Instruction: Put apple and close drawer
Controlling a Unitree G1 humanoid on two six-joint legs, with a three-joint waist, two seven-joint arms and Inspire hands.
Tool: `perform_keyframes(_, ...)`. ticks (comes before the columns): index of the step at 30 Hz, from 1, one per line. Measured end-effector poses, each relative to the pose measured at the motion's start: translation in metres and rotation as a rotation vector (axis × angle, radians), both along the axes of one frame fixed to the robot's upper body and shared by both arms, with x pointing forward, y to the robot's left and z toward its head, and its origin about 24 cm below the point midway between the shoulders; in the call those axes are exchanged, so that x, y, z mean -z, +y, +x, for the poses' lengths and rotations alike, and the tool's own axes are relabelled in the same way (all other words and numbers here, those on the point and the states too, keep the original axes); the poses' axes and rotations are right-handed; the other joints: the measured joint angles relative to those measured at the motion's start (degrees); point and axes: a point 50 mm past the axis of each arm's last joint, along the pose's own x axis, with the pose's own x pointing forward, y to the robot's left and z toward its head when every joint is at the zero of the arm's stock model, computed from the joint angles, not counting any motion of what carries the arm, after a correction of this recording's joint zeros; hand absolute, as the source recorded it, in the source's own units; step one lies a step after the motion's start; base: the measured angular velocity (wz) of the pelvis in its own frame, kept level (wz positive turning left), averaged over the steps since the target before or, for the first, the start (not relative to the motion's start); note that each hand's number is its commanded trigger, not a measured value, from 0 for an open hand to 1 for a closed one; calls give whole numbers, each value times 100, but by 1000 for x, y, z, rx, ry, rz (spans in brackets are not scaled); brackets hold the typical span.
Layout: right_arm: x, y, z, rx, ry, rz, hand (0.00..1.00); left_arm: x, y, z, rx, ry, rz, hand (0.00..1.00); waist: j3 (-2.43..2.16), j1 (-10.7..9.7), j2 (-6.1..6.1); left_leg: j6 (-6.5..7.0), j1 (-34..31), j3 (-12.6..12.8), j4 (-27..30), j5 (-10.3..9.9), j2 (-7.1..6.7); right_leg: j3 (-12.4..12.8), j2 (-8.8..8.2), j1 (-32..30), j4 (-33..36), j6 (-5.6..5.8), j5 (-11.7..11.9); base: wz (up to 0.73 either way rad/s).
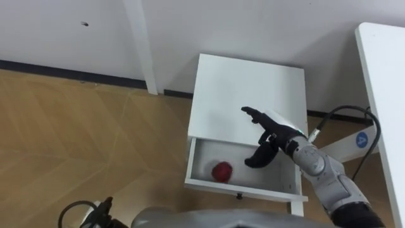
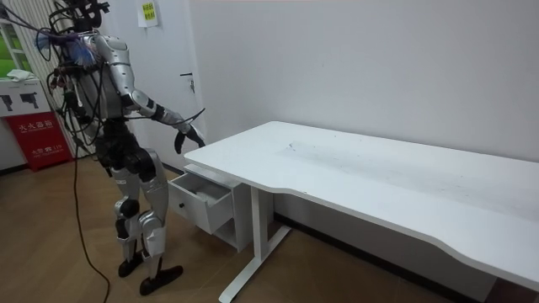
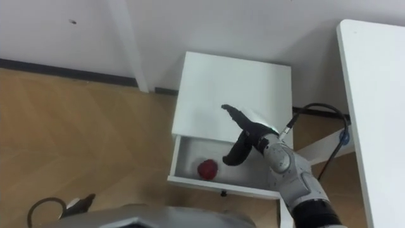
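Right hand [image 1: 271, 136]: fingers spread loose, grasping nothing, above the back of the open drawer [image 1: 240, 189].
Apple [image 1: 222, 171]: lying in the drawer, left of the hand and apart from it.
Around: white cabinet [image 1: 247, 82] top behind; desk [image 1: 386, 95] at right.
Unclear: left hand [image 1: 100, 209], cut off at the lower edge.

Red round apple [image 1: 222, 171]; plain white cabinet drawer [image 1: 259, 190]; black right hand [image 1: 268, 137]; light brown wood-grain plank floor [image 1: 76, 126]; white wall [image 1: 253, 25]; dark skirting strip [image 1: 63, 71]; white desk top [image 1: 386, 76].
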Motion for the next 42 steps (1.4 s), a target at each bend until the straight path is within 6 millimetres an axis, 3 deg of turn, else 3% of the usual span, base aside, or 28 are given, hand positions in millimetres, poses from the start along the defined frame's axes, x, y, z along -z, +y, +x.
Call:
perform_keyframes(2,2,-1,-3,4,12,-2,0,0,0,-1,0,2,0,0,-17,-6,-10,0,13,0,3,0,-1,1,-1,5,1,0,0,0)
perform_keyframes(12,14,-18,-14,86,63,-1,0,1,-3,-3,-13,5,-16,0,13,-137,68,7,20,-63,61,-7,2,-8,-7,101,-4,3,-2,3)
perform_keyframes(16,22,-34,-22,225,75,35,0,1,-4,-3,-40,-7,-22,0,0,-161,75,5,26,-48,76,-5,3,-1,-3,92,4,3,-3,-2)
perform_keyframes(18,29,-40,-30,283,98,35,0,1,-2,-5,-61,-11,-15,0,-31,-190,43,6,40,-48,81,-4,1,3,-3,104,3,3,-3,0)
perform_keyframes(22,50,-57,-61,511,182,93,0,0,3,-10,-118,-27,14,0,-64,-270,2,7,57,-30,95,-4,-2,-3,-12,119,9,3,-2,0)
perform_keyframes(27,65,-83,-107,806,264,99,0,1,6,-19,-150,-13,44,0,-51,-469,87,36,140,48,75,-31,-12,61,-58,75,253,36,-73,-5)
perform_keyframes(30,68,-96,-130,949,286,68,0,2,6,-24,-185,-4,44,0,-29,-570,174,93,91,252,342,-231,-59,152,-223,-324,1080,52,-353,-28)
perform_keyframes(31,71,-102,-143,998,321,34,0,3,4,-25,-204,1,38,0,-12,-643,242,145,-9,268,563,-345,-60,147,-342,-617,1686,50,-411,-16)
perform_keyframes(33,72,-108,-162,1053,379,-16,0,3,5,-19,-208,-7,31,0,-29,-749,268,259,-209,297,910,-508,-108,195,-639,-1265,2895,44,-388,2)
perform_keyframes(34,74,-109,-176,1081,422,-33,0,2,7,-16,-223,-17,34,0,-36,-794,257,345,-269,336,1059,-591,-188,319,-861,-1662,3628,44,-247,-19)
perform_keyframes(36,75,-110,-191,1127,480,-42,0,2,8,-19,-234,-11,34,0,-32,-783,357,439,-341,425,1253,-713,-202,450,-1019,-2223,4423,-6,338,-30)
perform_keyframes(37,76,-108,-200,1138,510,-42,0,2,9,-20,-238,-7,36,0,-49,-837,458,531,-423,428,1378,-793,-154,530,-1067,-2664,4932,14,1028,-15)
perform_keyframes(38,77,-105,-208,1157,543,-24,0,1,13,-19,-237,-10,45,0,-27,-913,529,638,-486,458,1535,-873,-72,677,-1051,-3228,5703,-49,1793,-12)
perform_keyframes(39,78,-103,-212,1166,560,-14,0,0,15,-21,-236,-7,53,0,-30,-947,528,669,-508,467,1616,-904,-44,726,-1033,-3530,6330,-44,1729,-13)
perform_keyframes(41,78,-100,-225,1167,604,-6,0,-1,22,-27,-270,15,69,0,-31,-963,628,684,-679,490,1905,-995,239,632,-788,-4671,8805,-56,976,-19)
perform_keyframes(42,79,-98,-226,1164,614,-3,0,-1,23,-28,-282,24,74,0,-35,-954,631,674,-683,494,1906,-989,323,562,-742,-4920,9261,-76,823,-18)
